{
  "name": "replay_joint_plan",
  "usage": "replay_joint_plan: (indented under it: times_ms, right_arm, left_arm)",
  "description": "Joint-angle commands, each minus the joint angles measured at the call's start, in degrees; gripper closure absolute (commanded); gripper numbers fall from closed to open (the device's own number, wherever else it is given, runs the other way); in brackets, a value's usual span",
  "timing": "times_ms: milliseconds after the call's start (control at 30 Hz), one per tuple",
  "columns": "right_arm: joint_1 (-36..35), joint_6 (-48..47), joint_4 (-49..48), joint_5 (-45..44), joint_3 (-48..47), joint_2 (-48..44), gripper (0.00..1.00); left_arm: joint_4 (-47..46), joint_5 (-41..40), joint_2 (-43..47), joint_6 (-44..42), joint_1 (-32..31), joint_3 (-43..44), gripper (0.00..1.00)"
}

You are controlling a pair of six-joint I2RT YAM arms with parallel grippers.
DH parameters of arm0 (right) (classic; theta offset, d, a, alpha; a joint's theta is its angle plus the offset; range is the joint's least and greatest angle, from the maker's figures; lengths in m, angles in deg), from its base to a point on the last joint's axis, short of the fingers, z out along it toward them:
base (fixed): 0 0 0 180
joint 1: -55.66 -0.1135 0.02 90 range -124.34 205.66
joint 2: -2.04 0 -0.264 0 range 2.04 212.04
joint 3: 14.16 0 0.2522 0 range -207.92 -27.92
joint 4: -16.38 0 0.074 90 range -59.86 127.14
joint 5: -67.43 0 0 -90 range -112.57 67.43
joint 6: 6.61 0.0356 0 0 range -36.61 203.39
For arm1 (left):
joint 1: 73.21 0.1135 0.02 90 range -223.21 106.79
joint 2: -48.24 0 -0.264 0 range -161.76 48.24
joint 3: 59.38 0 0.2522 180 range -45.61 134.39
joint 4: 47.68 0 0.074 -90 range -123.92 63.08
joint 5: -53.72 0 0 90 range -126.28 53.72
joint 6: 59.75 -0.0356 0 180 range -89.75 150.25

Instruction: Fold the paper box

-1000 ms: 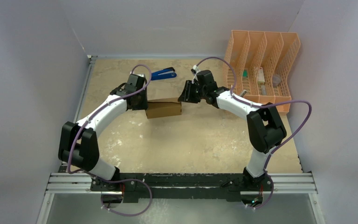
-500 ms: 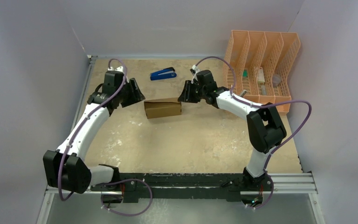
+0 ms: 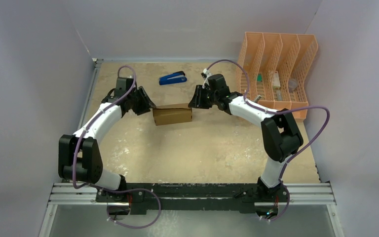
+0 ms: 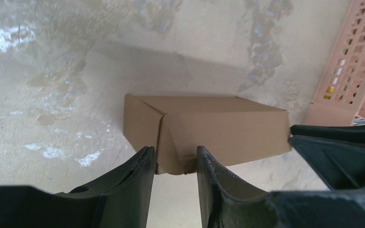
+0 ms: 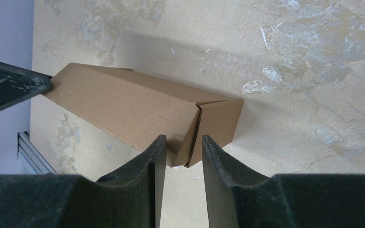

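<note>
- Arm bases: fixed at near edge of table; both arms reach fwd and inward.
- Left gripper: jaws approx. half open with a clear gap. Tips straddle lower edge of the folded left end of paper box; nothing clamped.
- Right gripper: jaws set to a similar gap, tips either side of the flap seam at opposite end; nothing clamped.
- Paper box: rect. form, top flap not fully closed, flat on table, mid-depth, between both grippers.
- Stapler, blue: beyond paper box, apart from it.
- Mesh organizer, orange: far-right corner, small items in compartments.
</note>
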Motion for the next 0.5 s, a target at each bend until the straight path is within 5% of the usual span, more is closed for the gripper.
replay_joint_plan:
  times_ms: [0, 467]
  right_arm:
    - [-0.5, -2.3, 2.7, -2.5, 0.8, 1.0, 0.65]
    - [-0.4, -3.4, -3.1, 0.2, 7.4, 2.3, 0.69]
  left_arm:
    - [-2.3, 1.2, 0.3, 0.3, 0.2, -2.9, 0.64]
    - [-5.7, -0.3, 0.6, -3.1, 0.2, -14.3, 0.72]
